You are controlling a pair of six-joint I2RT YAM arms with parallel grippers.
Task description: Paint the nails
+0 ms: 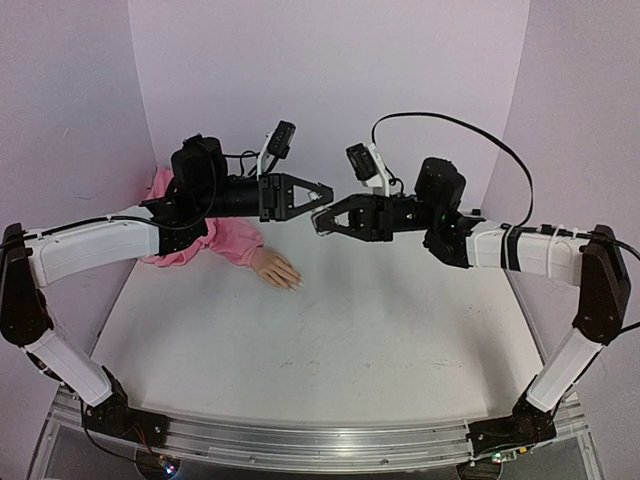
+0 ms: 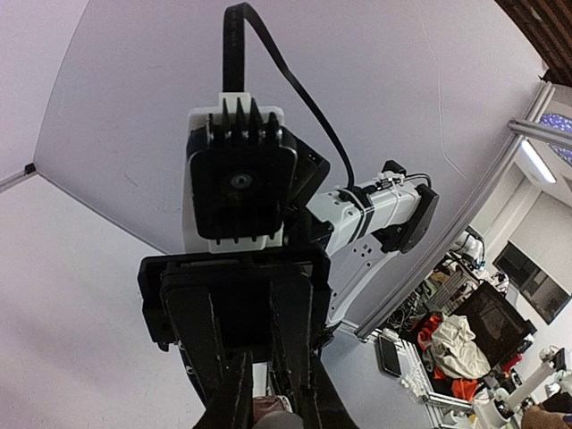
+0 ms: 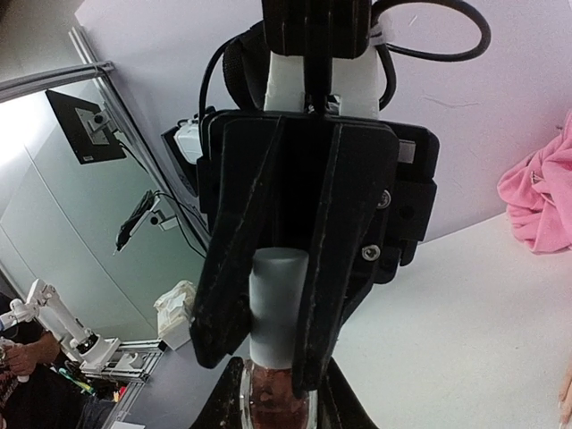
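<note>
— What have the jaws got?

— In the right wrist view the left jaws are clamped on a white cap (image 3: 277, 299), one finger on each side. Just below, the right jaws grip a small bottle (image 3: 273, 395) with pinkish contents. Only the bottle's top shows before the lower edge cuts it off. The cap meets its neck, but I cannot tell whether it is screwed home.

— And from above?

— Hard to read. The two jaws meet tip to tip over the far half of the worktop (image 1: 400, 330), and the bottle is only a pale speck between dark fingers. The left wrist view is no better — a blurred pinkish bit at the bottom edge, with the wrist camera (image 2: 241, 179) of the right arm (image 2: 375, 213) filling the middle.

— Where are the nails?

— The nails (image 1: 295, 284) are on the mannequin hand (image 1: 272, 266), which lies flat on the worktop, nearer than the meeting jaws and a little to their left. They are too small to tell whether any carries polish. The hand is apart from both jaws — nothing touches it.

— Behind it?

— Its pink sleeve (image 1: 225, 240) runs back under the left arm (image 1: 90, 248), which hides part of it.
</note>
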